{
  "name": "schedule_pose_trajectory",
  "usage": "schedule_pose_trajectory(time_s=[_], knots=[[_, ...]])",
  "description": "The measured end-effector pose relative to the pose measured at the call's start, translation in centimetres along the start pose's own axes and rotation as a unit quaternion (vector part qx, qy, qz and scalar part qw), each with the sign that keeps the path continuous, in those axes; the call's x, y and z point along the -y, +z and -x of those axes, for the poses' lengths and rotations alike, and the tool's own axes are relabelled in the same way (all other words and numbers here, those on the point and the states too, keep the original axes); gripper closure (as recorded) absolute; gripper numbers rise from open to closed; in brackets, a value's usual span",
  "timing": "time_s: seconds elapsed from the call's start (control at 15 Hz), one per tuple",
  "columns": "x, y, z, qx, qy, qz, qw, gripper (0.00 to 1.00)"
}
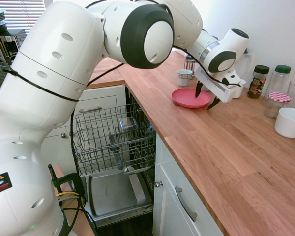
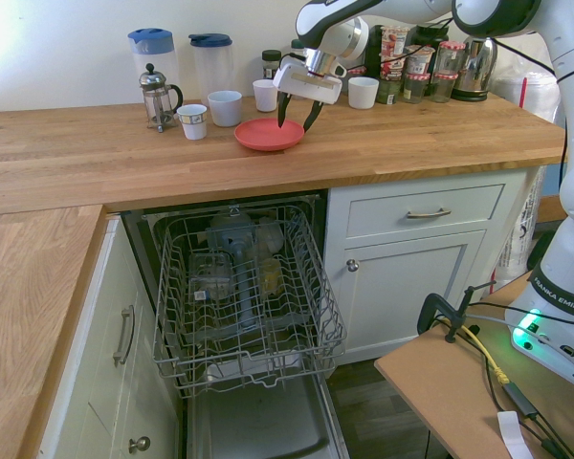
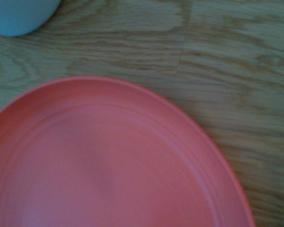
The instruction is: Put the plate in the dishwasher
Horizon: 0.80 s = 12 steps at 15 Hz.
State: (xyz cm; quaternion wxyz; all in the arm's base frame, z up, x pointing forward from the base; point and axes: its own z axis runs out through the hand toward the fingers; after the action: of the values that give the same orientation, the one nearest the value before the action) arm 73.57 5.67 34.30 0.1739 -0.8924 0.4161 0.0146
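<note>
Plate (image 3: 113,165) fills the wrist view, flat on the counter (image 1: 226,147) right by a cup (image 1: 185,76). Gripper (image 1: 207,96) hangs over its rim, jaws spread, still well above it, nothing pinched yet

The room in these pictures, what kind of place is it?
Most likely a home kitchen: a wooden countertop over white cabinets, an open dishwasher with its wire rack pulled out, and a kettle and cups by the wall.

Plate (image 2: 269,135), cups (image 2: 225,108) on wooden counter (image 2: 77,143)
</note>
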Motion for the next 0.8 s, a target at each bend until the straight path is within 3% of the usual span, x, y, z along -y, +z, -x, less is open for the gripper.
schedule_pose_trajectory(time_s=[0.8], knots=[[-0.52,0.52,-0.37,0.014,-0.015,0.000,1.000,1.00]])
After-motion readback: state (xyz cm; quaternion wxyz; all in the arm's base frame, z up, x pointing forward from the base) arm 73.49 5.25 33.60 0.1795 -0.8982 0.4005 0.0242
